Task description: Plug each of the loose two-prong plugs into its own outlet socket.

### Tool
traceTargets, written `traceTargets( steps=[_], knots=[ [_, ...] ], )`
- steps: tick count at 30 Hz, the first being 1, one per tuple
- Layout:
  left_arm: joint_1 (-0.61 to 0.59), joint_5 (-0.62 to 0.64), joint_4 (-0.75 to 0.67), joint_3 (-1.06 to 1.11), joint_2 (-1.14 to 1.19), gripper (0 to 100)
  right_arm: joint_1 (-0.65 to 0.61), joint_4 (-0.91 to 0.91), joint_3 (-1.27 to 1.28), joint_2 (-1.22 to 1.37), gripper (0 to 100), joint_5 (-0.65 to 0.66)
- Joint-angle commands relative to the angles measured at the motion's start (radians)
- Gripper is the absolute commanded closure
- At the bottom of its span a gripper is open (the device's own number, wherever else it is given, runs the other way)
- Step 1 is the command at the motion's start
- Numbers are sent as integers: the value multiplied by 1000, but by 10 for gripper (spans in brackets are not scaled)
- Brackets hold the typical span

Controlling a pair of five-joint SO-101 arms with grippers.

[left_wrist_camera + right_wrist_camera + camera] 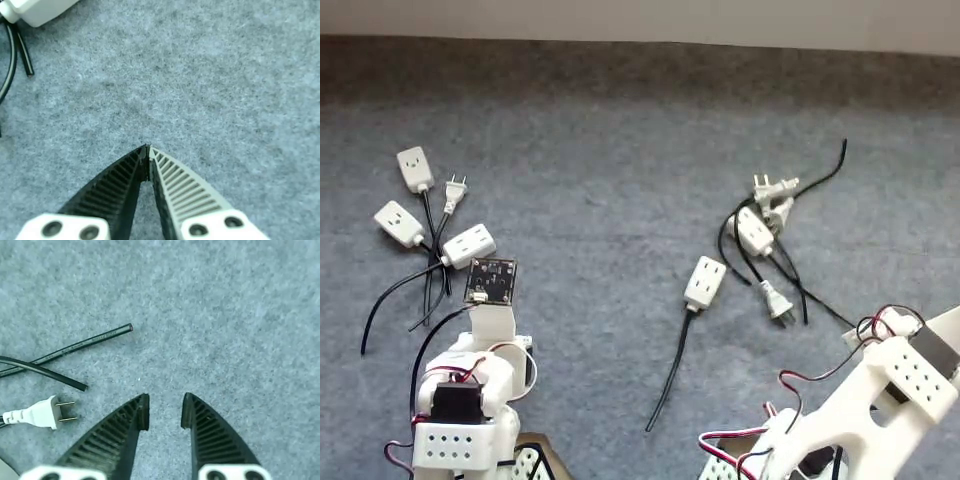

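On the grey carpet at the left lie three white outlet sockets (415,168) (398,222) (468,244) and a loose white two-prong plug (453,190) with black cords. At the right lie another socket (705,281), a socket (752,230) in a tangle of cords, and three plugs. My left gripper (148,150) is shut over bare carpet, with one socket (35,10) farther off. My right gripper (165,410) is open and holds nothing; a white plug (40,413) lies beside it, prongs towards the fingers.
Black cord ends (75,347) lie loose ahead of the right gripper, and cords (12,55) trail near the left one. The left arm (470,400) and right arm (900,380) stand at the near edge. Open carpet (600,180) spreads between the two clusters.
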Motion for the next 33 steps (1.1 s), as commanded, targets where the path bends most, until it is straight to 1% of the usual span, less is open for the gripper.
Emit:
traceTargets(
  steps=[1, 3, 7, 11, 14, 18, 20, 22, 26, 27, 29, 30, 33],
  knots=[
    [16, -6, -3, 7, 8, 993, 13, -1, -16, -21, 937, -3],
    [15, -5, -2, 7, 8, 993, 12, -2, -10, -21, 995, -3],
    [15, -5, -2, 7, 8, 993, 12, 2, 2, -10, 991, -3],
    [15, -6, -2, 7, 8, 993, 13, -2, 93, -18, 992, -3],
    [15, -6, -2, 7, 8, 993, 53, -7, 166, -12, 992, -3],
    [15, -6, -2, 7, 8, 993, 151, -122, 285, -15, 992, -3],
    [15, -5, -2, 7, 8, 993, 168, -197, 344, -18, 992, -3],
    [16, -3, -2, 7, 8, 993, 151, -237, 386, -19, 992, -3],
    [16, -9, -6, 5, 8, 993, 82, -242, 404, -19, 992, -3],
    [15, -11, -28, 1, 8, 993, 74, -242, 407, -19, 992, -3],
    [12, -14, -117, -8, 8, 992, 71, -240, 407, -19, 992, -3],
    [12, -38, -161, -15, 8, 992, 71, -239, 407, -19, 992, -3],
    [8, -201, -265, -81, 8, 992, 70, -239, 407, -19, 992, -3]
  ],
)
